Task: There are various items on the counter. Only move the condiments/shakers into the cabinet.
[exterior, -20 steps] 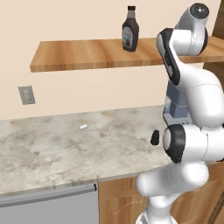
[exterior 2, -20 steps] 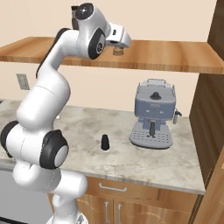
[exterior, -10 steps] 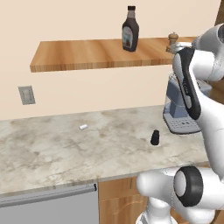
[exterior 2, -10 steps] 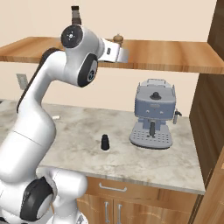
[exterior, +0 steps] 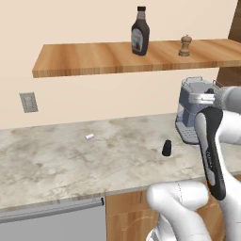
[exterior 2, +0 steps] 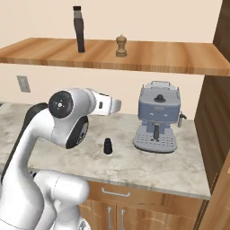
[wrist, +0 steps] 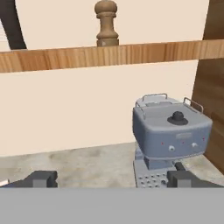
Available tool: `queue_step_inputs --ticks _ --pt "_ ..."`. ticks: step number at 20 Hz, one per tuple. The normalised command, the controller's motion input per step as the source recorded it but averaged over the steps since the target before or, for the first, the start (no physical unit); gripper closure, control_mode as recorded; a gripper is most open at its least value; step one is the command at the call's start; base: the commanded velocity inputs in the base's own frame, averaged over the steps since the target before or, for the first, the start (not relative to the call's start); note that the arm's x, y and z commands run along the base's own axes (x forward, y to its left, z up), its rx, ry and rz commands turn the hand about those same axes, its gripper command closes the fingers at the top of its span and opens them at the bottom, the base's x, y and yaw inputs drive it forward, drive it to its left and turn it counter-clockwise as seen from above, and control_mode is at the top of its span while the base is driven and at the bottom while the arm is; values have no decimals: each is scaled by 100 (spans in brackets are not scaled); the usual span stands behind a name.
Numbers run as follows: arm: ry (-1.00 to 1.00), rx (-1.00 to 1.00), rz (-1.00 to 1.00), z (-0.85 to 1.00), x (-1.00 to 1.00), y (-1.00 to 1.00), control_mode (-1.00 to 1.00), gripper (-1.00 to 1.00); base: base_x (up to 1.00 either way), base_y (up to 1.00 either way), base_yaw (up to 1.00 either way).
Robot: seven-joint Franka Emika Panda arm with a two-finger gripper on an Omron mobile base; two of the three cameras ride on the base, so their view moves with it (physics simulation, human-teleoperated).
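The gripper (wrist: 111, 178) is spread wide with nothing between its two dark fingertips (wrist: 41, 178), and a grey-blue coffee machine (wrist: 168, 140) stands ahead and to the right on the marbled stone counter (exterior: 56, 162). Above the gripper runs the flat wood-grain cabinet shelf (exterior 2: 148, 56). On it, up and slightly left of the gripper, the turned tan wooden mill (wrist: 106, 22) stands upright, knob on top. Further left on the shelf the dark syrup bottle (exterior: 140, 32) stands upright, black cap up. Below and left of the gripper, the small tapered black shaker (exterior 2: 108, 146) stands upright on the counter. Far left, a tiny white cylinder (exterior: 89, 137) lies on its side.
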Motion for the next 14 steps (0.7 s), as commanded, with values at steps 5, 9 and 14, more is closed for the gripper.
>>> queue_step_inputs --ticks 5,9,14 --pt "33 -3 25 -100 -98 53 -100 -100 0 0 0" --pt "71 -3 8 -100 -9 31 -100 -100 0 0 0" --pt "65 -8 1 -71 70 11 -100 -100 0 0 0"
